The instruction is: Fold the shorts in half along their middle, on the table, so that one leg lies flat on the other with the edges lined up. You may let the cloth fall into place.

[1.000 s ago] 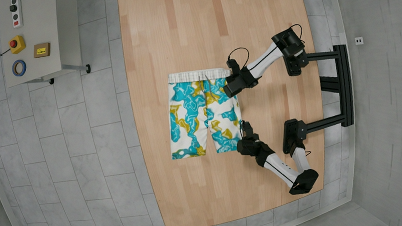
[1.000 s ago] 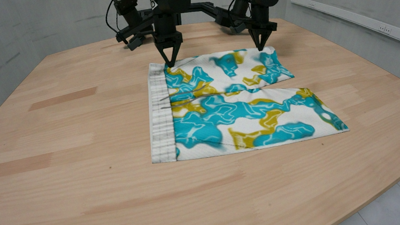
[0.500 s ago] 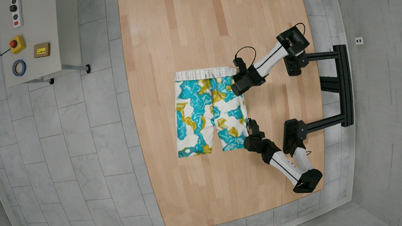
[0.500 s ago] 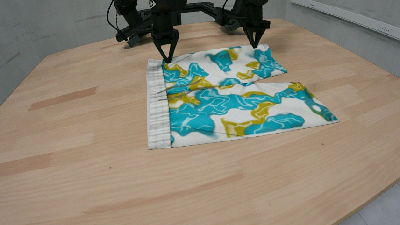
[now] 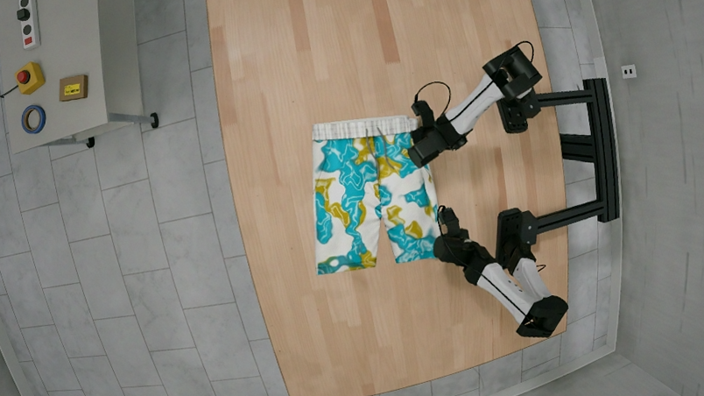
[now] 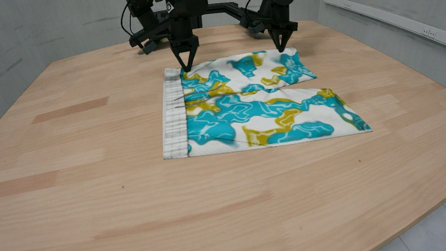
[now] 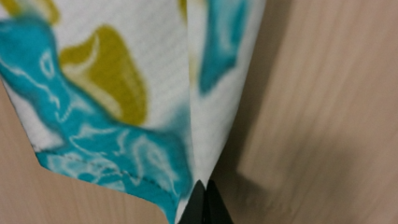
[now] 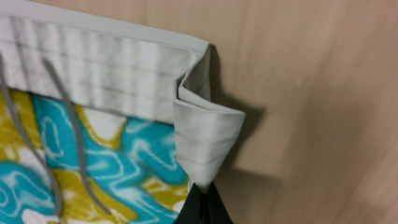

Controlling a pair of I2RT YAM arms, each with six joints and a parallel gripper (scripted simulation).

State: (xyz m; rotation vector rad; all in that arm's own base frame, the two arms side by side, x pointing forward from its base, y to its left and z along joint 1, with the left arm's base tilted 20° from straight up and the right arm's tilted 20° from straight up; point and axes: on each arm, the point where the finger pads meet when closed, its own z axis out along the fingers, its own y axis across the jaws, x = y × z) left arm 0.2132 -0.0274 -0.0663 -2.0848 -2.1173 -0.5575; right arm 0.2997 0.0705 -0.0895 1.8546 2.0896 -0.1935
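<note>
The outer edge of the shorts [image 5: 347, 196] [image 6: 249, 115] [image 7: 117, 93] [image 8: 117, 154] is pinched at the hem by the left gripper [image 6: 281, 50] [image 7: 205, 189] and near the waistband [image 5: 365, 127] [image 6: 174, 115] [image 8: 93, 61] by the right gripper [image 6: 186, 70] [image 8: 203, 188].

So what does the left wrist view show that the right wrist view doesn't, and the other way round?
Only left wrist: a leg hem and the left gripper.
Only right wrist: the waistband, gray drawstrings and the right gripper.
Both: patterned shorts, pinched by shut fingertips, above the wooden table.
</note>
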